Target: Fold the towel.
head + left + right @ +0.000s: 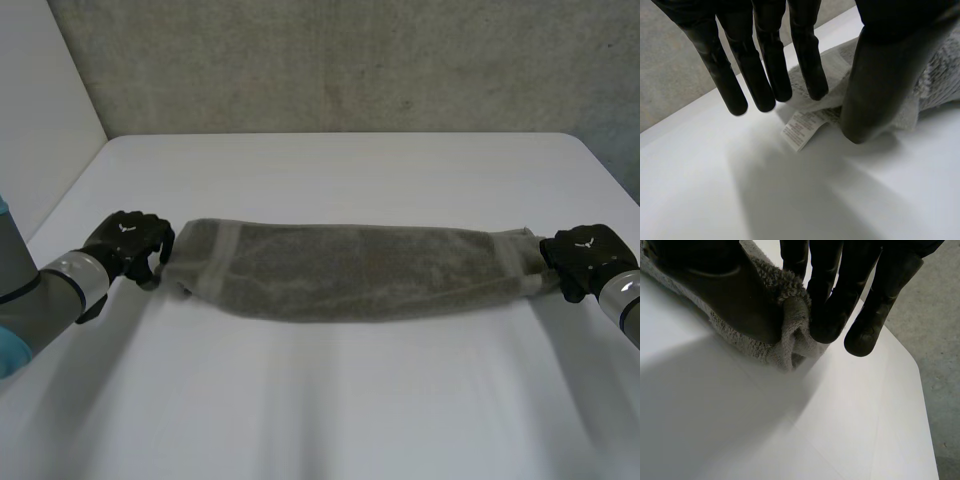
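Open white table [330, 410] runs on the near and far sides of the towel [350, 272], up to the far edge below a grey wall [350, 60]. The grey towel stretches left to right across the middle as a long, narrow band. The left hand [128, 243] is half open at its left end, and the right hand [585, 255] pinches its right end. The left wrist view shows a white label [801, 128] at that corner, and the right wrist view shows looped pile bunched in the grip.

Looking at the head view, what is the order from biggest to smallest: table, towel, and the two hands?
Largest first: table, then towel. The left hand and right hand look about alike, both smallest.
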Controlling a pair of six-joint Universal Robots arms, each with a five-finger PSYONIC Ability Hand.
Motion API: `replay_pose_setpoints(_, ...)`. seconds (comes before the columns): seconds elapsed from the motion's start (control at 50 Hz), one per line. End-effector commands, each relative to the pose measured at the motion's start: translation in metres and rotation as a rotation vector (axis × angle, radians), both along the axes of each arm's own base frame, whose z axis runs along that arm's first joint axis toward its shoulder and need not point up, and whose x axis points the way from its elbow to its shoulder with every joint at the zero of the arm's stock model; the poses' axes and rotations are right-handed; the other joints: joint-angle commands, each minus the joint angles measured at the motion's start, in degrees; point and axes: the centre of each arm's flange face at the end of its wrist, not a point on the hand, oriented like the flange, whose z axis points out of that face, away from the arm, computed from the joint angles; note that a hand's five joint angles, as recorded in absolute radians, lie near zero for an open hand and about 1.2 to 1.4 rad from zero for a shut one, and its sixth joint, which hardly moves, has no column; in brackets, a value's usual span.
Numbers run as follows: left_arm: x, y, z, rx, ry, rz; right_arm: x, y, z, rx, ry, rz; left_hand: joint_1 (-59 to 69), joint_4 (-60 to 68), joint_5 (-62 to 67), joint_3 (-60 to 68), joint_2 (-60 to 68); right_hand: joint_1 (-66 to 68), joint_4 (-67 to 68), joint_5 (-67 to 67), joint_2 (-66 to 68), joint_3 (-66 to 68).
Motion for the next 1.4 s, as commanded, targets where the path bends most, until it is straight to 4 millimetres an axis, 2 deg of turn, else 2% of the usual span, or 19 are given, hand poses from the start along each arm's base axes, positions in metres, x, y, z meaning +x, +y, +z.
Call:
replay_pose_setpoints(0.02, -0.006, 0.015, 0.009, 0.002, 0.011, -0.028, -0.002, -0.001, 0.0, 0.001, -0.001, -0.006, -14.4, -15.0, -14.5, -15.2, -14.9, 5.4, 3.5, 4.2, 6.5, 3.2)
replay_pose_setpoints(0.14, -0.015, 0.028, 0.011, -0.004, 0.014, -0.066, 0.0, 0.002, -0.002, 0.008, 0.001, 0.001, -15.1, -15.7, -15.2, -15.9, -15.6, 5.4, 3.5, 4.2, 6.5, 3.2)
replay_pose_setpoints(0.26, -0.021, 0.03, 0.009, -0.023, 0.012, -0.081, 0.001, 0.004, -0.003, 0.015, 0.0, 0.004, -14.9, -15.5, -15.0, -15.7, -15.4, 5.4, 3.5, 4.2, 6.5, 3.2)
replay_pose_setpoints(0.38, -0.026, 0.03, -0.007, -0.004, 0.006, -0.092, 0.001, 0.005, -0.003, 0.016, 0.0, 0.004, -13.7, -14.4, -13.8, -14.5, -14.3, 5.4, 3.5, 4.2, 6.5, 3.2)
replay_pose_setpoints(0.42, -0.026, 0.029, -0.011, 0.006, 0.004, -0.09, 0.001, 0.005, -0.003, 0.015, 0.0, 0.004, -11.4, -12.0, -11.5, -12.2, -11.9, 5.4, 3.5, 4.2, 6.5, 3.2)
replay_pose_setpoints(0.46, -0.028, 0.028, -0.015, 0.012, 0.004, -0.093, 0.0, 0.004, -0.003, 0.015, 0.0, 0.001, 2.7, 2.0, 2.6, 1.9, 2.1, 5.4, 3.5, 4.2, 6.5, 3.2)
replay_pose_setpoints(0.48, -0.028, 0.028, -0.015, 0.012, 0.004, -0.093, 0.0, 0.004, -0.003, 0.015, 0.0, 0.001, 2.7, 2.1, 2.7, 2.0, 2.2, 5.4, 3.5, 4.2, 6.5, 3.2)
replay_pose_setpoints(0.52, -0.028, 0.026, -0.014, 0.008, 0.004, -0.093, -0.001, 0.004, -0.002, 0.013, 0.0, -0.002, 16.5, 15.9, 16.4, 15.7, 16.0, 5.4, 3.5, 4.2, 6.5, 3.2)
replay_pose_setpoints(0.62, -0.027, 0.025, -0.015, 0.007, 0.003, -0.092, -0.003, 0.001, 0.002, -0.004, 0.001, -0.007, 22.7, 22.1, 22.7, 22.0, 22.2, 5.4, 3.5, 4.2, 6.5, 3.2)
replay_pose_setpoints(0.8, -0.024, 0.023, -0.022, 0.016, -0.014, -0.088, -0.005, -0.004, 0.005, -0.02, 0.003, -0.011, 23.8, 23.2, 23.7, 23.0, 23.3, 5.4, 3.5, 4.2, 6.5, 3.2)
replay_pose_setpoints(0.9, -0.021, 0.027, -0.022, -0.014, -0.106, -0.13, -0.016, -0.007, 0.005, -0.014, 0.002, -0.045, 20.8, 20.1, 20.7, 20.0, 20.2, 5.4, 3.5, 4.2, 6.5, 3.2)
replay_pose_setpoints(0.96, -0.021, 0.031, -0.022, -0.022, -0.135, -0.143, -0.014, -0.005, 0.004, -0.009, 0.0, -0.043, 17.9, 17.3, 17.8, 17.1, 17.4, 5.4, 3.5, 4.2, 6.5, 3.2)
replay_pose_setpoints(1.06, -0.026, 0.047, -0.02, -0.045, -0.199, -0.195, -0.012, 0.002, -0.001, 0.018, 0.0, -0.038, 2.6, 2.0, 2.5, 1.8, 2.1, 5.4, 3.5, 4.2, 6.5, 3.2)
replay_pose_setpoints(1.12, -0.028, 0.05, -0.019, -0.046, -0.2, -0.202, -0.01, 0.003, -0.001, 0.02, -0.002, -0.034, -2.3, -2.9, -2.4, -3.1, -2.8, 5.4, 3.5, 4.2, 6.5, 3.2)
replay_pose_setpoints(1.16, -0.032, 0.054, -0.018, -0.051, -0.199, -0.217, -0.009, 0.005, 0.002, 0.015, -0.007, -0.028, -10.7, -11.3, -10.8, -11.5, -11.2, 5.4, 3.5, 4.2, 6.5, 3.2)
replay_pose_setpoints(1.26, -0.032, 0.053, -0.017, -0.051, -0.199, -0.21, -0.011, 0.002, 0.005, 0.0, -0.002, -0.034, -19.6, -20.2, -19.7, -20.4, -20.1, 5.4, 3.5, 4.2, 6.5, 3.2)
replay_pose_setpoints(1.4, -0.028, 0.048, -0.014, -0.054, -0.195, -0.189, -0.014, 0.001, 0.005, 0.015, 0.003, -0.039, -24.3, -24.9, -24.4, -25.1, -24.8, 5.4, 3.5, 4.2, 6.5, 3.2)
